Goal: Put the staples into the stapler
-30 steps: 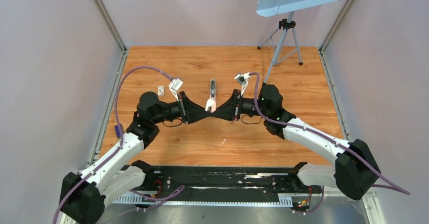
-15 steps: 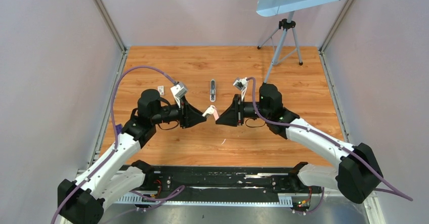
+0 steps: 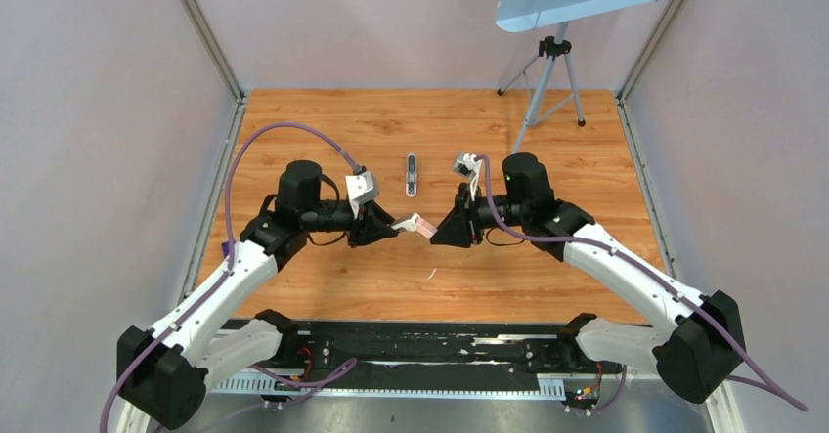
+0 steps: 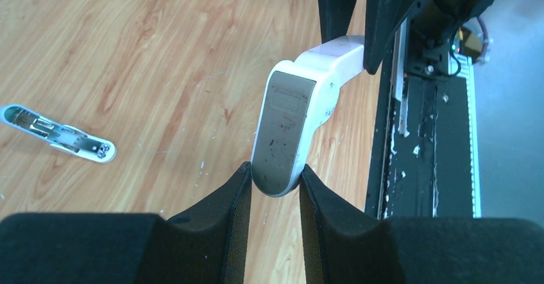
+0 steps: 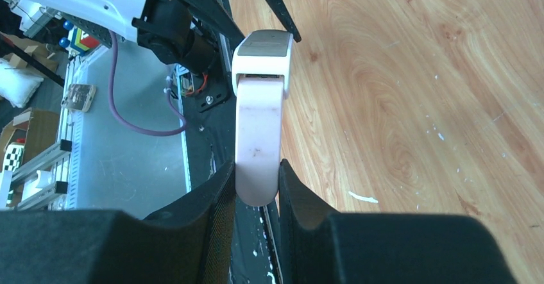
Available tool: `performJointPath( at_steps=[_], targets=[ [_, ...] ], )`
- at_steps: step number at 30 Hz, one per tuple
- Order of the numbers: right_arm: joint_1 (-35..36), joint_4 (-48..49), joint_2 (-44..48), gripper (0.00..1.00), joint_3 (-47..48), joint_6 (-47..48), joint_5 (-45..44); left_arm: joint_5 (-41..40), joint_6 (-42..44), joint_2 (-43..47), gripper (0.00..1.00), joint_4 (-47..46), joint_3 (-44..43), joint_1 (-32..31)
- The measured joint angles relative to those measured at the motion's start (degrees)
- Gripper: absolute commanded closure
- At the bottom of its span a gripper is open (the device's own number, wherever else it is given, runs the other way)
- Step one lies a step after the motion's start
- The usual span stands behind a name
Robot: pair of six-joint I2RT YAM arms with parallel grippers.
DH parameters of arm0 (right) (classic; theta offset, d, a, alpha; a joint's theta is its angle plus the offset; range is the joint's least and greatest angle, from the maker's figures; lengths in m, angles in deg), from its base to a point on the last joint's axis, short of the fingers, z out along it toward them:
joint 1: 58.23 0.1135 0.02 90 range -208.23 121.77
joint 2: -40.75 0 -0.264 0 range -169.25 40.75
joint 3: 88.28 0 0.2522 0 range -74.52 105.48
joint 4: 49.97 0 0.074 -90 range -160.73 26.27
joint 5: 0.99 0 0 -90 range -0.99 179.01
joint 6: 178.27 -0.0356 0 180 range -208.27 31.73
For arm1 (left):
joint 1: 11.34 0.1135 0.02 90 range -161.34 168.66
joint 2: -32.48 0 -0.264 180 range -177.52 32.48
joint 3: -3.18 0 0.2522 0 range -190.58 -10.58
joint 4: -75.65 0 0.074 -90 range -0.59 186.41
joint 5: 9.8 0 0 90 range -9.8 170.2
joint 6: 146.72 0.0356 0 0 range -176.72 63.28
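Note:
The stapler (image 3: 412, 174), pale blue-grey and white with a silvery channel, lies alone on the wooden table; the left wrist view shows it at the far left (image 4: 58, 133). No staples show in any view. My left gripper (image 3: 396, 226) is shut on the white, grey-faced end of a small pink-and-white piece (image 3: 415, 225). My right gripper (image 3: 437, 230) is shut on its pink end (image 5: 258, 124). The piece hangs between them above the table, nearer me than the stapler. Its white end (image 4: 289, 124) is in the middle of the left wrist view.
A tripod (image 3: 547, 81) with a tilted panel stands at the back right. A black rail (image 3: 420, 340) runs along the near edge. A small white scrap (image 3: 431, 274) lies on the wood below the grippers. Walls close in on three sides.
Both grippers have moved a little apart, holding the pink-and-white piece. It now lies across, between them. The left arm now covers the small white tray.

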Motion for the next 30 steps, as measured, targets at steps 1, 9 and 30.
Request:
performJointPath(
  at_steps=[1, 9, 30],
  targets=[
    [0.0, -0.8, -0.1, 1.00, 0.1, 0.6, 0.0, 0.5, 1.6, -0.8, 1.00, 0.8, -0.5, 0.0],
    [-0.2, -7.2, -2.4, 1.00, 3.8, 4.2, -0.2, 0.3, 8.4, -3.3, 1.00, 4.9, -1.9, 0.0],
    [-0.3, -16.0, -6.3, 1.00, 10.1, 5.7, -0.6, -11.8, 4.3, -2.0, 0.34, 1.2, 1.1, 0.1]
  ],
)
